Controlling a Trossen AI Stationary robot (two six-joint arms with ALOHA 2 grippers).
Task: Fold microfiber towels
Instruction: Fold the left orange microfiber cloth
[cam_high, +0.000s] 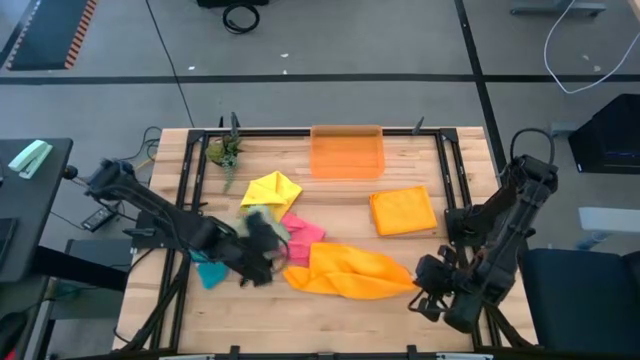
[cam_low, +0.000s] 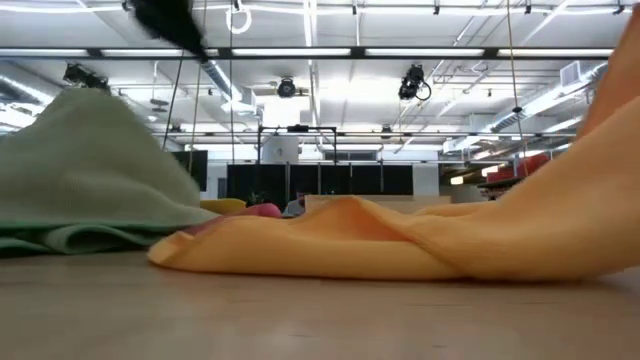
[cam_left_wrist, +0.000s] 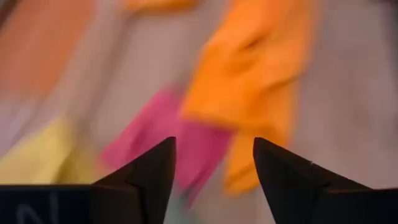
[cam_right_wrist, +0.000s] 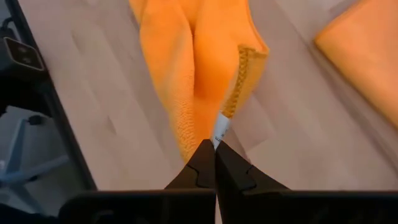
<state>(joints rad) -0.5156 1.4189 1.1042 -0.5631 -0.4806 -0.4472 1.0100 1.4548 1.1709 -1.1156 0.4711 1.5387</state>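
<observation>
A large orange towel (cam_high: 345, 272) lies crumpled at the table's near middle, and my right gripper (cam_high: 422, 287) is shut on its right end. In the low view this towel (cam_low: 400, 240) rises toward the right. A pile of yellow (cam_high: 270, 188), pink (cam_high: 303, 232) and teal (cam_high: 211, 272) towels lies left of it. A sage green towel (cam_low: 80, 180) shows in the low view. My left gripper (cam_left_wrist: 214, 146) hovers open over this pile (cam_high: 262, 248) with nothing between its fingers. A folded orange towel (cam_high: 403, 211) lies flat at the right. My right gripper pinches the orange towel's corner beside its white tag (cam_right_wrist: 219, 132) between its two fingertips (cam_right_wrist: 202, 163). It comes from the table's right, slanting down. The held end is lifted off the table, and the rest (cam_right_wrist: 186, 68) trails away and lies on the wood.
A translucent orange bin (cam_high: 347, 150) stands at the far middle. A small green plant-like object (cam_high: 225, 152) sits at the far left. Black rails (cam_high: 448, 170) run along the table's sides. Bare wood shows along the near edge.
</observation>
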